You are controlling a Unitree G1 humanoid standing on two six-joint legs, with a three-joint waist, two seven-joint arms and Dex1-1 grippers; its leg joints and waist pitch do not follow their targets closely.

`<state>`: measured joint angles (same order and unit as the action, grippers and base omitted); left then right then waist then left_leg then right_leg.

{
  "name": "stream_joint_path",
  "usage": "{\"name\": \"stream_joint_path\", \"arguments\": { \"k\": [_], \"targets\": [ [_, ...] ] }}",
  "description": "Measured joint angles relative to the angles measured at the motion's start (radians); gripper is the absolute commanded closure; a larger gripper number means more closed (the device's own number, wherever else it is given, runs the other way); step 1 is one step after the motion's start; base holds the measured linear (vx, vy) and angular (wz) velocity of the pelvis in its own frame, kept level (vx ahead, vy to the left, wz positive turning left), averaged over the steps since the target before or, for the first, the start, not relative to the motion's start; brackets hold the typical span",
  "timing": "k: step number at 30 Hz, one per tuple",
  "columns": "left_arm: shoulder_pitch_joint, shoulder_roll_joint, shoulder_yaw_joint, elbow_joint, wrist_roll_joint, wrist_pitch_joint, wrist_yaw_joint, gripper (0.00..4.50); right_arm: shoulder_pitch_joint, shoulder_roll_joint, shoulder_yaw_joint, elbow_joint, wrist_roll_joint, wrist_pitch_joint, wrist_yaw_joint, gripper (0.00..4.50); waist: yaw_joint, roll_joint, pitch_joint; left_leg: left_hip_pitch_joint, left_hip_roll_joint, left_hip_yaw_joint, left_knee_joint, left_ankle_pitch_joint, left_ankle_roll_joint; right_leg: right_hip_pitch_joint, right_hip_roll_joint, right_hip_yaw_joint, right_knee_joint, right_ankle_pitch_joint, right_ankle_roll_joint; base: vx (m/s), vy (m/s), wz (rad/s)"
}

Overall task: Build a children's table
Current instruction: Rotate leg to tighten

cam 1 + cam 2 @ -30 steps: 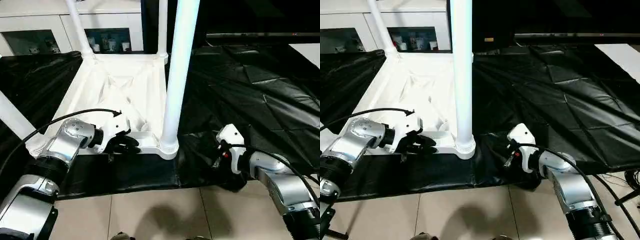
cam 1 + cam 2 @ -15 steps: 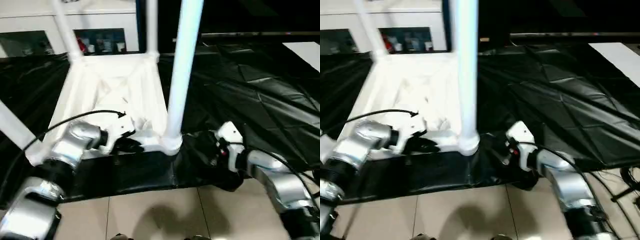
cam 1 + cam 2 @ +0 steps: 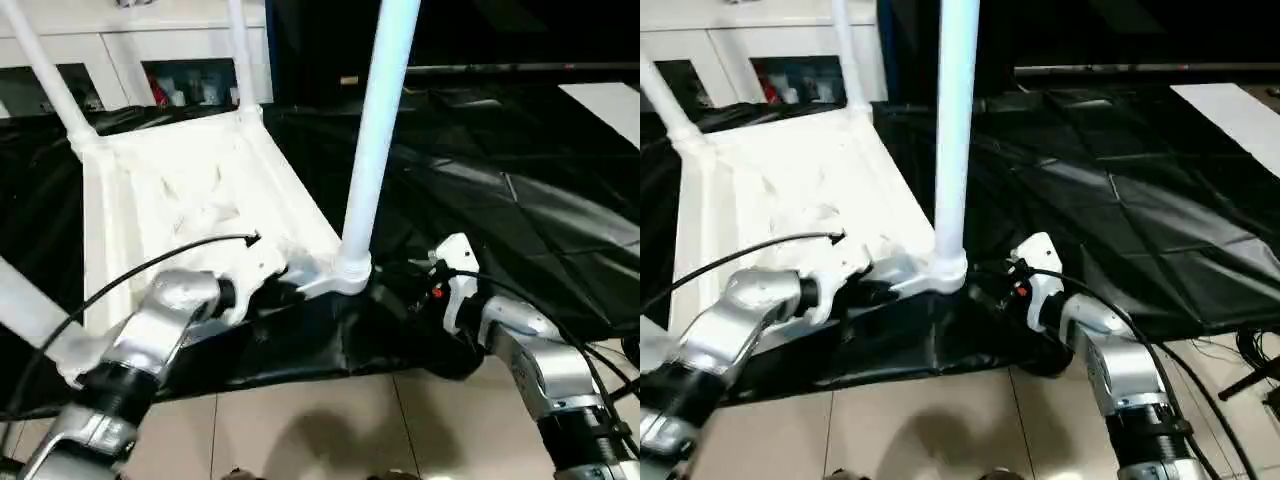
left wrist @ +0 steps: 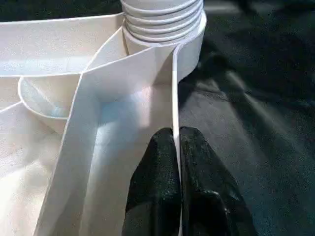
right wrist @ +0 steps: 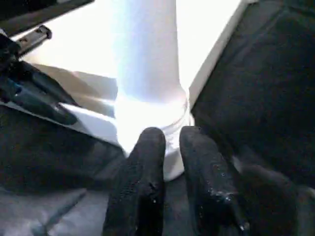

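The children's table [image 3: 190, 190] lies upside down on the black sheet [image 3: 520, 200], its legs standing up from the corner sockets. The left gripper [image 4: 175, 147] is pinched on the thin rim wall beside the near leg [image 3: 375, 130]. The right gripper [image 5: 170, 142] hovers, slightly apart, at that leg's base. Assembly looks finished; next comes turning it upright, needing a firm two-handed hold.

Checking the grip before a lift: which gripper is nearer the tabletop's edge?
Left. The left gripper pinches the tabletop rim; the right gripper sits just off the near leg.
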<state>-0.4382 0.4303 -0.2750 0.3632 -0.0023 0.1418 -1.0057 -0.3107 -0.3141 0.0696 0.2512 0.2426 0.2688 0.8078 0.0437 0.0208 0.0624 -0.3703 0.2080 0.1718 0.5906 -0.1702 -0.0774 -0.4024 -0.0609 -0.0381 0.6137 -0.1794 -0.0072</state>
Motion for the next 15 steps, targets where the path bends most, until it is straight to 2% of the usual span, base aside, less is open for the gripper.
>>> {"name": "stream_joint_path", "arguments": {
  "k": [3,9,15],
  "targets": [
    [-0.005,0.002,-0.006,0.006,0.003,-0.01,-0.015,4.5,-0.017,-0.01,0.0,0.017,-0.002,-0.018,0.019,3.22,0.01,-0.005,-0.001,0.0,0.0,0.002,0.0,0.0,0.0,0.0,-0.001,0.001,0.001,0.0,0.0,0.0,0.0,0.0],
    [-0.063,-0.002,-0.015,0.083,0.009,-0.019,-0.062,4.5,-0.049,-0.025,0.016,0.065,-0.002,-0.038,0.087,2.78,0.012,-0.014,-0.004,0.0,0.0,0.001,0.0,0.0,0.0,0.0,-0.001,0.0,0.002,0.0,0.001,0.0,0.0,0.0],
    [-0.089,-0.007,-0.005,0.127,-0.003,-0.011,-0.105,4.5,-0.073,-0.027,0.04,0.093,-0.005,-0.052,0.141,2.27,0.015,-0.015,-0.004,0.0,0.0,0.001,0.001,0.0,0.0,0.0,-0.001,0.0,0.002,-0.001,0.003,0.0,0.0,0.0]
  ]
}}
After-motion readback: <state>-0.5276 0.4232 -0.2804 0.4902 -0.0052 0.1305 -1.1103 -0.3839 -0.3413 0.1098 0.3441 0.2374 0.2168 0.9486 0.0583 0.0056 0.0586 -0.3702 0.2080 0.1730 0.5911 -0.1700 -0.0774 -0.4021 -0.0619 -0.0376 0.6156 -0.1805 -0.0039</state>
